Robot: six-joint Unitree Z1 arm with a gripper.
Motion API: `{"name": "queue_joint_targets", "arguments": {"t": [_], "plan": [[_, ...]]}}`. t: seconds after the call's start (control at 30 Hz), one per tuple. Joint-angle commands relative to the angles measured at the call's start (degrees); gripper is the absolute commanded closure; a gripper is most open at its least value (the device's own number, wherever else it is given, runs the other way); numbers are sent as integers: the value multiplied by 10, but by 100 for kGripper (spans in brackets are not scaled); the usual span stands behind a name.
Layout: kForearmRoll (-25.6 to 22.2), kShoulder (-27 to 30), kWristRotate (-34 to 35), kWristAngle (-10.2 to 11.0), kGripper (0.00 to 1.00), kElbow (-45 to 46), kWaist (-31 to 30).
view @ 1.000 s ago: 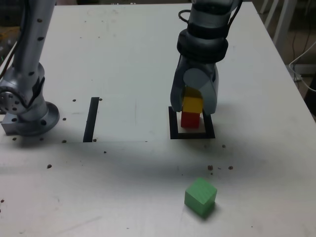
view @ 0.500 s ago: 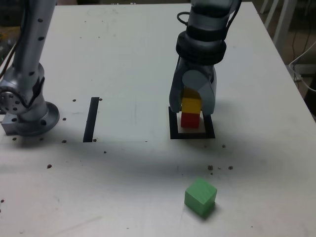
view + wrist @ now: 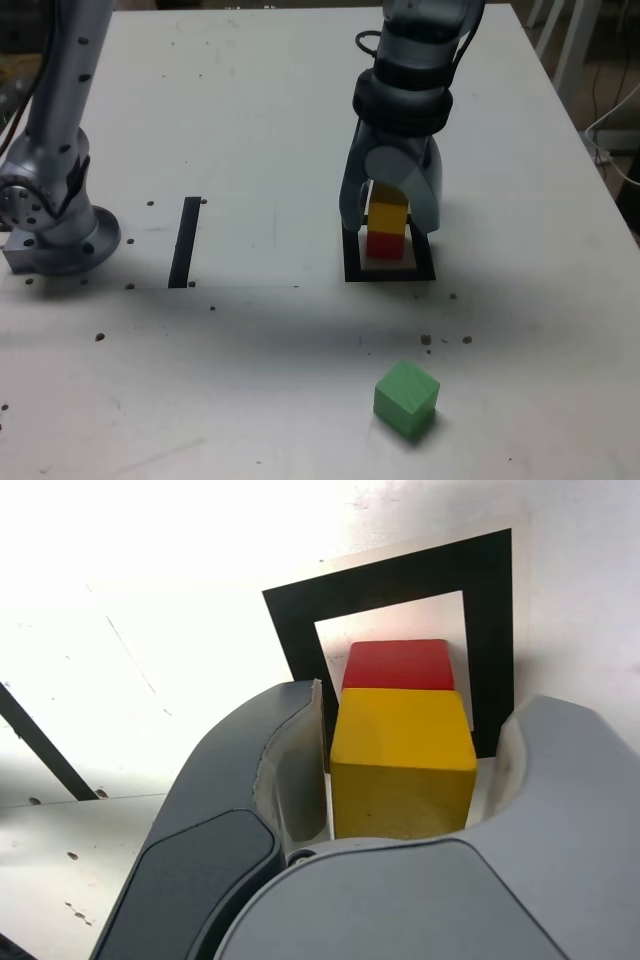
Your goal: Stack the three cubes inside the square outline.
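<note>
two stacked cubes (image 3: 387,228) inside square outline (image 3: 350,262), third cube (image 3: 406,399) nearer camera

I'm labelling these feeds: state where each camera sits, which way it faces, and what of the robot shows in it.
Exterior view: off the arm, high at the table's near edge, looking down across it; shows the arm's base, wrist and gripper, plus the green cube.
Wrist view: on the wrist, looking down between the open jaws.
Shared: yellow cube on red cube inside the square outline.
</note>
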State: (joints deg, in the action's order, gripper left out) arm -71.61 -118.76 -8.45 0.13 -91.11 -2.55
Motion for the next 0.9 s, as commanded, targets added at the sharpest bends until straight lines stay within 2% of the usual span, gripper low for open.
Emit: {"name": "queue_joint_targets", "arguments": {"t": [0.0,0.4,0.63,0.87], "plan": [[3,6,1,4,2,5,2],[-8,89,26,68,1,11,-10],[-27,105,31,70,1,6,-54],[-47,100,40,71,1,-22,-139]]}}
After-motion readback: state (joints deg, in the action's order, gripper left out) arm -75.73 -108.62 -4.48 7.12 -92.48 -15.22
